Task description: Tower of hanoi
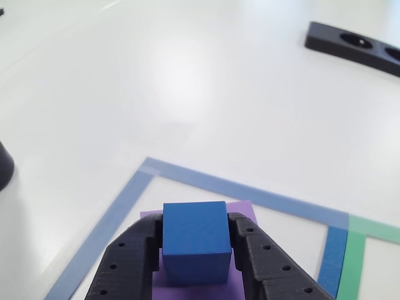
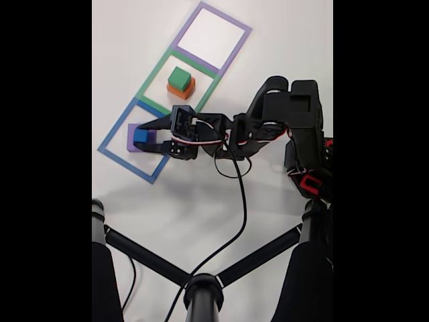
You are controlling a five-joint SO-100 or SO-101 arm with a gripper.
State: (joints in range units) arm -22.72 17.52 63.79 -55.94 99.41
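Observation:
A blue cube (image 1: pixel 195 240) sits on a flat purple block (image 1: pixel 242 209) inside a blue taped square (image 1: pixel 112 219). My black gripper (image 1: pixel 195 225) comes in from the bottom of the other view, with one finger pressed against each side of the cube. The fixed view shows the arm reaching left to the blue cube (image 2: pixel 140 135) and the purple block (image 2: pixel 131 145), with the gripper (image 2: pixel 145 136) around the cube. In the green taped square (image 2: pixel 153 77) beside it, a green cube (image 2: pixel 179 75) rests on an orange block (image 2: pixel 182 89).
A purple taped square (image 2: pixel 231 20) lies at the far end of the row. A black part with round holes (image 1: pixel 356 42) lies at the top right of the other view. A black stand (image 2: pixel 201 288) and a cable (image 2: pixel 242 201) cross the lower part of the fixed view.

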